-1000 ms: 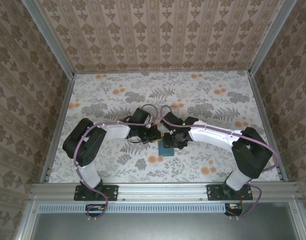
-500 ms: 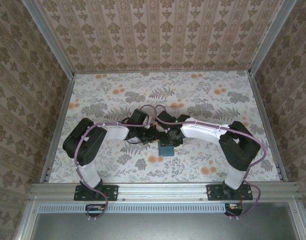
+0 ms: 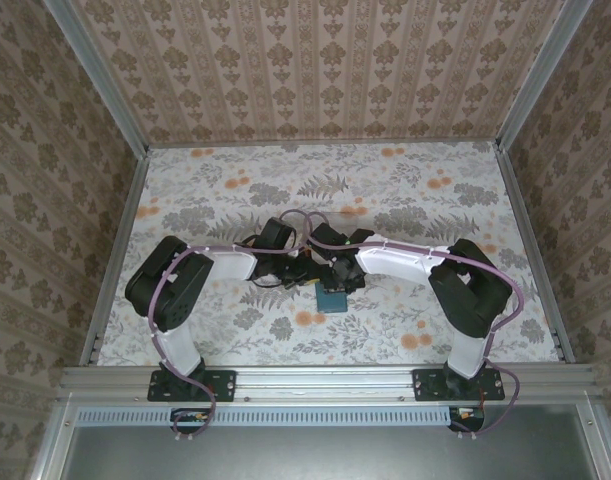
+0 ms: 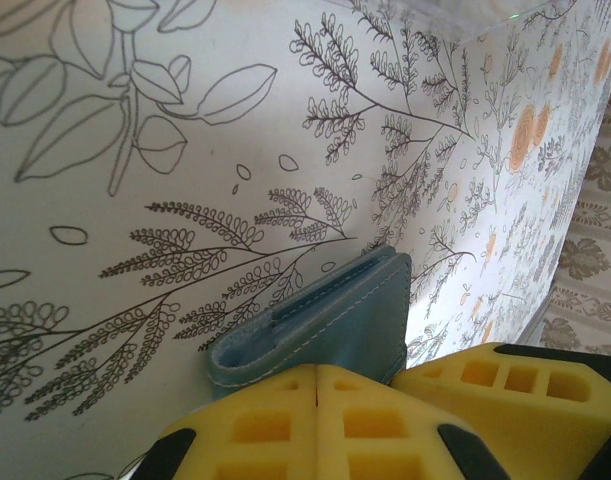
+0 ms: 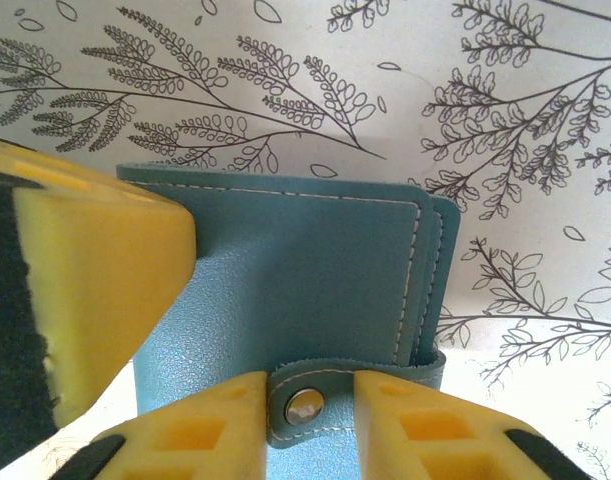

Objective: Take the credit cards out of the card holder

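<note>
Right gripper point(image 5: 310, 388): fingers pinching strap point(image 5: 395, 372) of holder point(image 5: 285, 260). Left gripper point(image 4: 315, 378): pads together, against holder's edge. Holder: teal, closed, snapped, middle of table point(image 3: 235, 200), between both grippers.

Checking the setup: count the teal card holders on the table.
1. The card holder lies closed near the table's middle, between the left arm and right arm, which could hide more.

Right hand point(image 5: 310, 405) narrowed; perhaps around strap point(image 5: 410, 368)
</note>
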